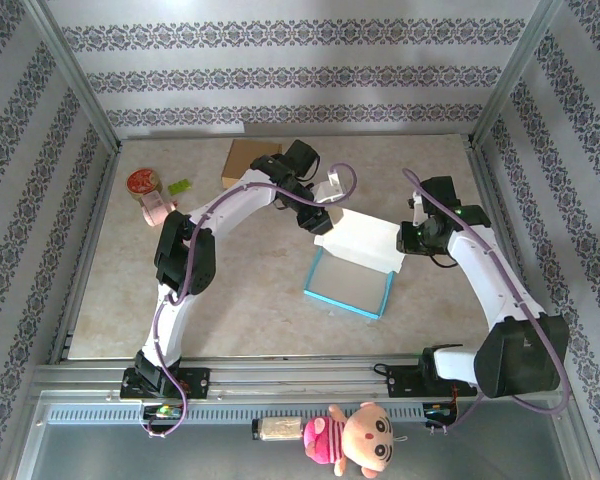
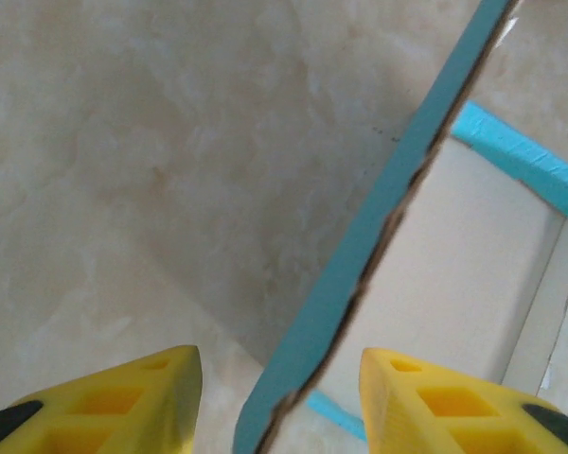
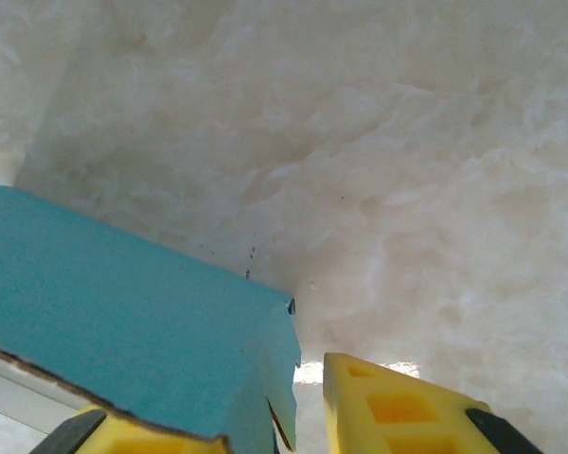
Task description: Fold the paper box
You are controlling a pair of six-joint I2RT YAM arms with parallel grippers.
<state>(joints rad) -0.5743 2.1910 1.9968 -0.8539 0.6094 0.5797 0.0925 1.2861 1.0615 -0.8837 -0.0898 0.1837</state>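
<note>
Top camera looks down on the whole table [image 1: 260, 300]; both wrist cameras face the paper box [image 1: 363, 240] close up.

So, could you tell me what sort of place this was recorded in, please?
Probably a lab robot test cell, not a home: aluminium frame posts hold wallpaper-printed panels around a marble-look table, with the left arm and right arm bolted to a rail at its near edge.
</note>
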